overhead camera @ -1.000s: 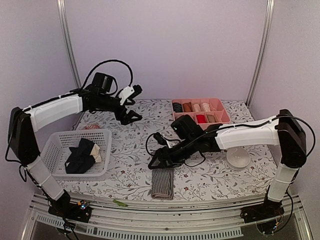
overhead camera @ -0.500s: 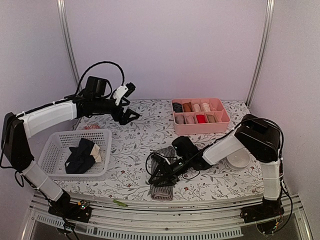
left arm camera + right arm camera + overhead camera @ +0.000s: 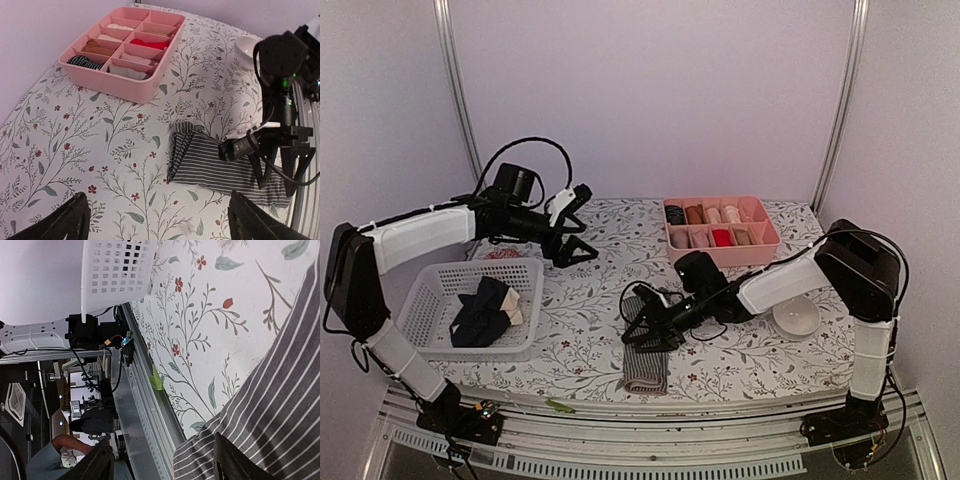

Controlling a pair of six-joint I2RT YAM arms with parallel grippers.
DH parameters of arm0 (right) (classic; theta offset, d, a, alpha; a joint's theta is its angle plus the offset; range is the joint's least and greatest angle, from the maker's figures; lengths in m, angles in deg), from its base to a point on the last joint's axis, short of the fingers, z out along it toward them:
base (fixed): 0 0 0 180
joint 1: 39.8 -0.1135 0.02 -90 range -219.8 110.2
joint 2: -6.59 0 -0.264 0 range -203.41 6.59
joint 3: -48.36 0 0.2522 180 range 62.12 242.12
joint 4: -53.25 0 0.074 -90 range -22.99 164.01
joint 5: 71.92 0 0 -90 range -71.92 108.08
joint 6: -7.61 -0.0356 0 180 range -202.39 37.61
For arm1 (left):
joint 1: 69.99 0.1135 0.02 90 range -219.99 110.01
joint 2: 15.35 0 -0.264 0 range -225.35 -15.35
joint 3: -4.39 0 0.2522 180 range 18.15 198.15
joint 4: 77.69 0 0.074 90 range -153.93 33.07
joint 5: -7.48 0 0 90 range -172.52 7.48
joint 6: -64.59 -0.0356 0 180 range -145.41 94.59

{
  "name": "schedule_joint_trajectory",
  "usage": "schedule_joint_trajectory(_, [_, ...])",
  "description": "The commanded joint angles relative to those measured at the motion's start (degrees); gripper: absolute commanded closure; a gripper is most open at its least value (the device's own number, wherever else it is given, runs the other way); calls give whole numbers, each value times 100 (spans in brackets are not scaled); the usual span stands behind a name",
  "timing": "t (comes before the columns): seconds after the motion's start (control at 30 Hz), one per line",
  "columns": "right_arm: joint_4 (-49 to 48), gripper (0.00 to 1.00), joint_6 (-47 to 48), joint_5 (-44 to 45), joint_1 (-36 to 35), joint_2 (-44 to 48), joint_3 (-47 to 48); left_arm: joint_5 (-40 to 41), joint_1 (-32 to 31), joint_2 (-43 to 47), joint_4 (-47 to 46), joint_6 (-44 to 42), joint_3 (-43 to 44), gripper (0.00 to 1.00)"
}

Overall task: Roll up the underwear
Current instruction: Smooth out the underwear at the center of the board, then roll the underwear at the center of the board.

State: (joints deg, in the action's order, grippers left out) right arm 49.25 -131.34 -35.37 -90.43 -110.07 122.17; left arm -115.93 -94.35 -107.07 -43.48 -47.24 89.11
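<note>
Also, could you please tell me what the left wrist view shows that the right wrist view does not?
Only the left wrist view shows the pink divided plastic tray of rolled garments and the small white bowl. Only the right wrist view shows the white plastic mesh basket. Both show the grey-and-white striped cloth garment lying on the floral table cover.

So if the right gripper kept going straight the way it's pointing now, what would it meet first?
Most likely the striped underwear: the right gripper points down onto it with open jaws, though the gap between them is unclear.
</note>
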Motion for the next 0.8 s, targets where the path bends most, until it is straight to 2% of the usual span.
schedule_joint_trajectory(0.0, [594, 36, 219, 449, 56, 554, 89, -812, -200, 756, 183, -899, -838, 5])
schedule_joint_trajectory(0.13, [769, 51, 220, 622, 41, 1104, -312, -413, -964, 1689, -117, -1596, -2152, 16])
schedule_joint_trajectory(0.2, [880, 59, 232, 645, 15, 1134, -468, 145, -1612, 2185, -613, -1687, -2878, 23])
schedule_joint_trajectory(0.27, [984, 67, 318, 664, -66, 992, -483, 718, -2396, 2569, -1229, -1672, -3449, 26])
schedule_joint_trajectory(0.33, [970, 71, 341, 644, -196, 783, -417, 1122, -2929, 2645, -1629, -1559, -3808, 27])
schedule_joint_trajectory(0.43, [853, 79, 344, 648, -274, 450, -383, 1582, -3655, 2375, -2063, -1504, -4040, 29])
schedule_joint_trajectory(0.5, [843, 89, 402, 742, -228, 291, -425, 1869, -4026, 2089, -2363, -1482, -4116, 29])
schedule_joint_trajectory(0.6, [768, 93, 460, 852, -131, 179, -628, 2251, -4402, 1573, -2689, -1466, -4078, 30])
schedule_joint_trajectory(0.77, [691, 98, 515, 844, -134, -146, -782, 2772, -4650, 795, -3174, -1613, -3897, 32])
